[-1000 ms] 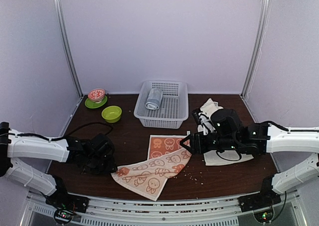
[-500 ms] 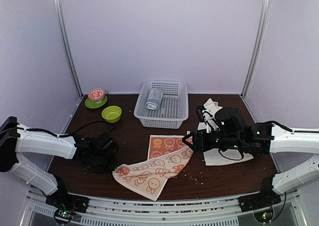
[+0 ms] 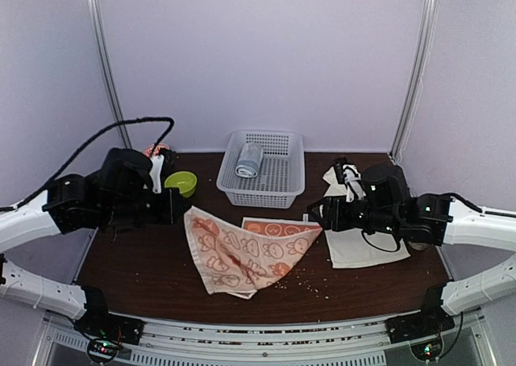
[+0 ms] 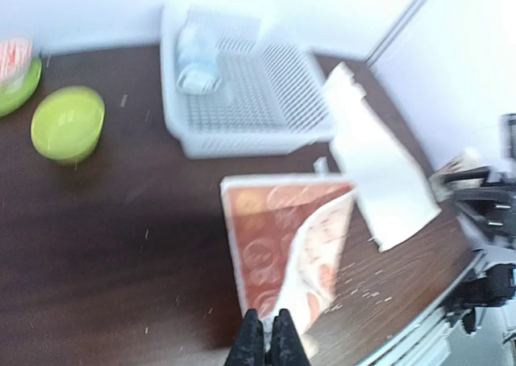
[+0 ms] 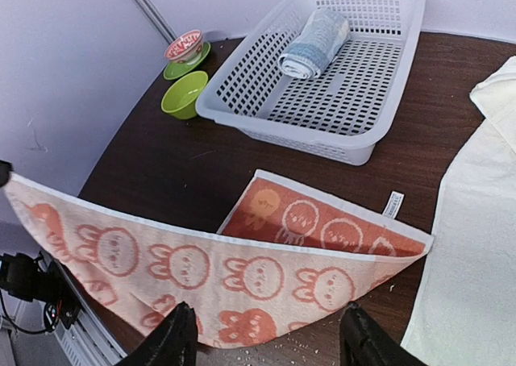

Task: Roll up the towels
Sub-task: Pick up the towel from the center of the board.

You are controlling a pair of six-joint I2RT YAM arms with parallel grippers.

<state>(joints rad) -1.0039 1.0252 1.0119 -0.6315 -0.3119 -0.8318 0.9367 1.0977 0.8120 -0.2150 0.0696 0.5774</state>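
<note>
Orange towel (image 3: pixel 242 253) was held up by one corner, at about 9 o'clock from the table's middle. The left gripper (image 3: pixel 181 210) was clamped on that corner; in the left wrist view its fingers (image 4: pixel 251 342) were pressed together on the cloth's edge. From there the cloth was stretched toward 3 o'clock, and its far corner was seen low, just beside the right gripper (image 3: pixel 313 217). That gripper was spread wide, with nothing held between its fingers (image 5: pixel 179 338), as its own wrist view showed. Part of the towel was laid flat on the table (image 3: pixel 137 261), with the lifted flap sagging over it. The cream towel (image 3: pixel 363 249) was spread unrolled at 3 o'clock, partly under the right arm.

The step in hand was judged to be the spreading of the orange towel before any rolling. It would be done well if the free corner at 3 o'clock were taken by the right gripper and the cloth drawn taut between both grippers. The cloth could then be lowered toward 6 o'clock so that no fold was trapped beneath. The lift was best kept low, since soft cloth would likely sag and double over. The basket (image 3: pixel 278 197) at 12 o'clock was to be kept clear of, and overlap with the cream towel avoided.
</note>
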